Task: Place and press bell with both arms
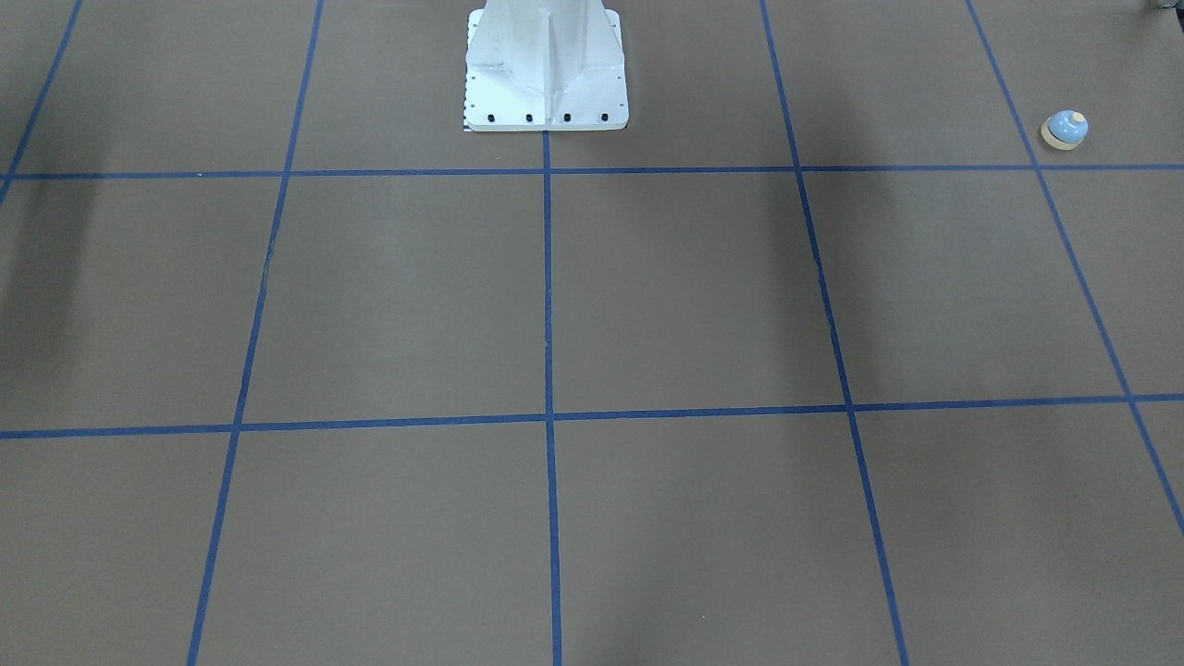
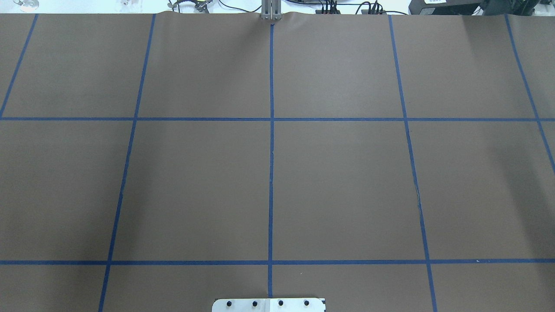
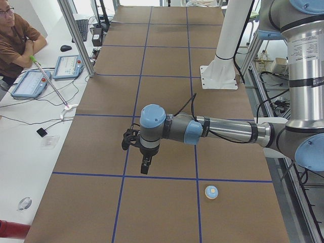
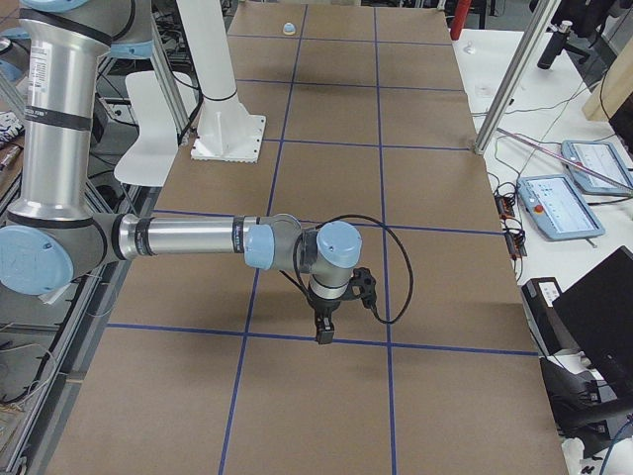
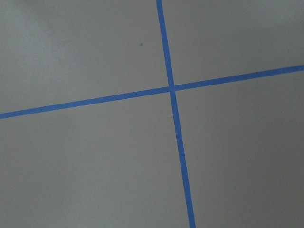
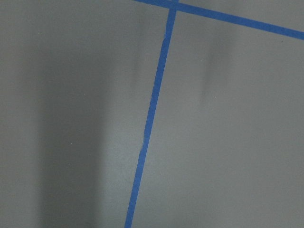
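A: Okay, quick pass. Where's the bell (image 1: 1065, 129)?

B: Upright on the desk (image 1: 684, 296), far out toward the robot's left end, in the row of squares nearest the white pedestal (image 1: 546, 74). It sits just beside a blue tape line (image 1: 1017, 111), not on it. It's outside the overhead view. Nothing touches it.

A: Left arm (image 3: 228, 130)?

B: Stretched out high over the desk, left pincer (image 3: 145, 166) pointing down above a tape line. The bell is near it but clearly apart, closer to the desk's end and to the robot's side. The wrist camera shows only brown paper and a tape crossing, no bell.

A: Spread or pressed together?

B: Can't tell. It shows only in the side view, and no fingers show in the wrist view.

A: Right arm (image 4: 188, 239)?

B: Same pose at the other end. Right pincer (image 4: 324, 332) hangs over bare desk near a tape line, well apart from the bell. Its state I can't tell either, same reason. It holds nothing that I can see.

A: Why this layout?

B: My guess: the bell sits on the left arm's side, so that arm probably does the pick and sets it toward the middle, where the right one can reach the button. Both hang high and clear, which reads as a ready pose. The task looks not yet begun.

A: Risk?

B: A small, rounded dome could slip in a pinch. Gripping at the base rim seems safer.
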You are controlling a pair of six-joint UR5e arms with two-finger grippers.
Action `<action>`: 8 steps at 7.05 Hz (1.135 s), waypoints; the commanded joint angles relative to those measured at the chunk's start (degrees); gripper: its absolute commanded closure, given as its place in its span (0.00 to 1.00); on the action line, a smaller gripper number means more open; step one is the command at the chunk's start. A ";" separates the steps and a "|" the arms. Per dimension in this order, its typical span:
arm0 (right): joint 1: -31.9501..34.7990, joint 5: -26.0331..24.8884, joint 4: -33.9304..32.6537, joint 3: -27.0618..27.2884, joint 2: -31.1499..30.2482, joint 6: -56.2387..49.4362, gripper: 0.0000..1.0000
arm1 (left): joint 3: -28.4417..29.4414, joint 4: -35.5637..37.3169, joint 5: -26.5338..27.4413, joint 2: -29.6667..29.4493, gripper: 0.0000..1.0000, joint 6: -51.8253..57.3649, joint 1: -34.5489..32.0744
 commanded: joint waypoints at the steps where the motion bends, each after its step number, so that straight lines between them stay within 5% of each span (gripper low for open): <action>1: 0.15 0.08 0.41 0.29 0.07 -0.06 0.00 | -0.11 0.03 0.09 -0.26 0.00 0.04 -0.05; 4: 1.19 0.52 0.32 0.21 -0.10 -0.24 0.00 | -2.20 1.95 0.96 0.17 0.00 -0.22 -0.22; 6: 1.47 0.79 0.41 0.47 0.16 0.28 0.00 | -13.31 18.04 11.20 0.09 0.00 -0.83 -0.05; 8: 1.47 0.44 0.06 1.17 1.03 0.73 0.00 | -20.91 24.97 17.72 0.17 0.00 -12.19 0.65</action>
